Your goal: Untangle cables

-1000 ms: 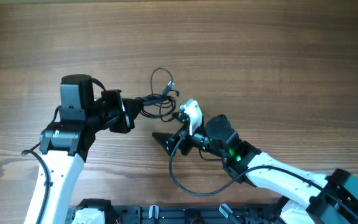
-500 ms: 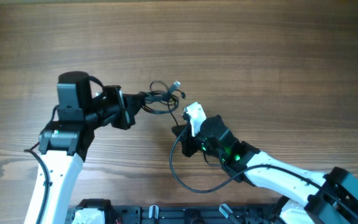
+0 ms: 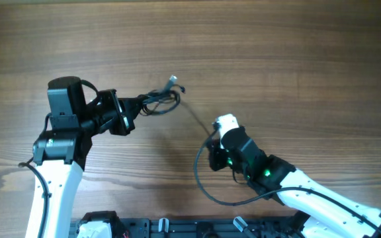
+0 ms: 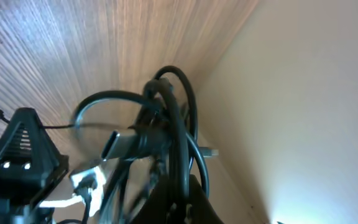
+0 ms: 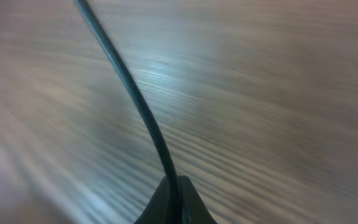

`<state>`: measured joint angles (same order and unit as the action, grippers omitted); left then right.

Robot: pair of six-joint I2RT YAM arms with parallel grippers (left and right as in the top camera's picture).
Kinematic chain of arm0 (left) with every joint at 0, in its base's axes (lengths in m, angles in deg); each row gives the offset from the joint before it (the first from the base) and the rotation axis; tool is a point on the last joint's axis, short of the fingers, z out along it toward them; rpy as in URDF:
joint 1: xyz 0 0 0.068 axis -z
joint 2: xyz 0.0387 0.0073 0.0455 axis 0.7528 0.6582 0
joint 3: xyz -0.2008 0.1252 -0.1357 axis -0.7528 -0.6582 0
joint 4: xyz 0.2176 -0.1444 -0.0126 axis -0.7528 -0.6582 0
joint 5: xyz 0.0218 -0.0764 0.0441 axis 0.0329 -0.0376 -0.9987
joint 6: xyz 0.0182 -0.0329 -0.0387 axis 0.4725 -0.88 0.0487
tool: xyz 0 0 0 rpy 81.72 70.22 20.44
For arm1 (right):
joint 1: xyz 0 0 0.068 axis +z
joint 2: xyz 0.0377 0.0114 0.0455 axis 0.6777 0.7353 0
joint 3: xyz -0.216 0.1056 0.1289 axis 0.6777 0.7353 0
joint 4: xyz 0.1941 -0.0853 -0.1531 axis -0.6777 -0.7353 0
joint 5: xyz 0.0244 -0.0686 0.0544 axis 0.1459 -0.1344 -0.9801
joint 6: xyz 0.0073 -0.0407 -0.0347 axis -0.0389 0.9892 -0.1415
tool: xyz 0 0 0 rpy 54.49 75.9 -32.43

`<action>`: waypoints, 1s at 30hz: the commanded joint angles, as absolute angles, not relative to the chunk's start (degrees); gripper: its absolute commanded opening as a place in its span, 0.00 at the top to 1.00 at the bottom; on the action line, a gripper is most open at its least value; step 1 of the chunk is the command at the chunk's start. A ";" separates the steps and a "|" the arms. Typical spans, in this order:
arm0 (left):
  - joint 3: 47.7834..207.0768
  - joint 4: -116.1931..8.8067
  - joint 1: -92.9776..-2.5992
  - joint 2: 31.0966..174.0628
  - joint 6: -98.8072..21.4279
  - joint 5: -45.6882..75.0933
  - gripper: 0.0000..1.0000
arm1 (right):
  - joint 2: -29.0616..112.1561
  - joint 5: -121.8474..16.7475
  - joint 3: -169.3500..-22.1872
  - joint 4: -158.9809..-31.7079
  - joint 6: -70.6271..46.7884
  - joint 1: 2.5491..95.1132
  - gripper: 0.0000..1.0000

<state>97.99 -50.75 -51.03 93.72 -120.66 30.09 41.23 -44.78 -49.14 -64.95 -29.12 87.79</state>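
Observation:
The cables (image 3: 161, 100) form a small black tangle just right of my left gripper (image 3: 136, 106), which is shut on the bundle. In the left wrist view the looped cables (image 4: 169, 118) and a silver plug (image 4: 118, 143) rise from between the closed fingers of the left gripper (image 4: 180, 202). One thin strand (image 3: 196, 116) runs taut from the tangle down to my right gripper (image 3: 212, 140), which is shut on it. In the right wrist view that strand (image 5: 132, 93) leaves the pinched tips of the right gripper (image 5: 171, 196) and runs up over the wood.
The wooden table (image 3: 296, 59) stretches around both arms. A thicker black arm cable (image 3: 204, 188) loops below the right wrist. A dark rail (image 3: 177, 228) lines the front edge.
The right gripper closed on a strand and moved right. The left gripper held the tangle nearly still, so the strand now stretches between them.

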 commanded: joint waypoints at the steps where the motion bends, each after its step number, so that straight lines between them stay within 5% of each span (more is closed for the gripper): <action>1: 98.95 -50.56 -52.87 93.56 -121.01 31.18 0.96 | 39.48 -37.85 -49.18 -68.14 -37.14 86.06 0.96; 4: 98.95 -50.56 -53.13 93.56 -119.96 31.16 0.96 | 39.22 -37.87 -49.18 -69.08 -38.43 85.06 0.95; 7: 98.95 -50.53 -53.13 93.56 -108.56 31.03 0.96 | 39.11 -38.07 -49.20 -69.30 -38.89 84.67 0.33; 9: 98.95 -50.47 -53.13 93.56 -92.25 29.13 0.96 | 38.45 -39.71 -49.22 -69.15 -39.44 84.21 0.03; 12: 98.95 -51.23 -53.13 93.56 -71.53 26.66 0.96 | 36.18 -44.98 -49.22 -67.60 -41.69 83.03 0.00; 19: 98.95 -57.73 -53.07 93.56 -52.40 26.75 0.96 | 32.31 -58.33 -49.20 -56.23 -46.65 81.58 0.00; 24: 98.95 -57.81 -52.35 93.56 -50.68 29.26 0.96 | 34.98 -61.59 -49.20 -50.44 -67.89 81.67 0.03; 30: 98.95 -57.70 -47.54 93.56 -50.72 29.22 0.96 | 42.13 -63.42 -49.20 -36.30 -70.28 82.57 0.17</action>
<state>98.01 -58.12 -50.18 93.72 -53.26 27.49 38.67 -60.43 -48.81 -40.76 -66.12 81.98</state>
